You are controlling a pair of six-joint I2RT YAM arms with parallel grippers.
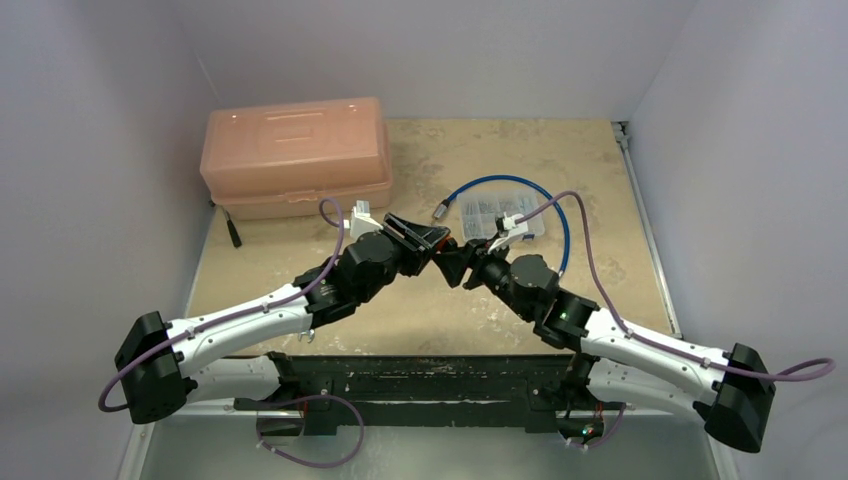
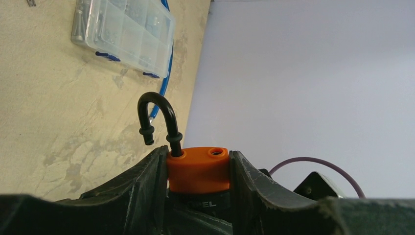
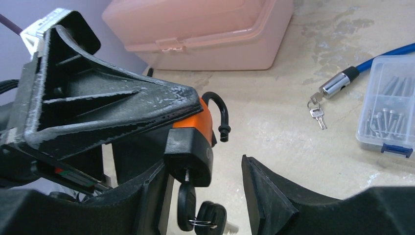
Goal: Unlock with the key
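Jutting from the padlock (image 3: 191, 149), the key (image 3: 186, 203) is framed by the parted jaws of the right gripper (image 3: 203, 167). The padlock is clamped by the left gripper (image 2: 198, 155).

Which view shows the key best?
Right wrist: the key sits plainly in the bottom of the padlock. Left wrist shows only its orange top and open shackle; from above it is hidden.
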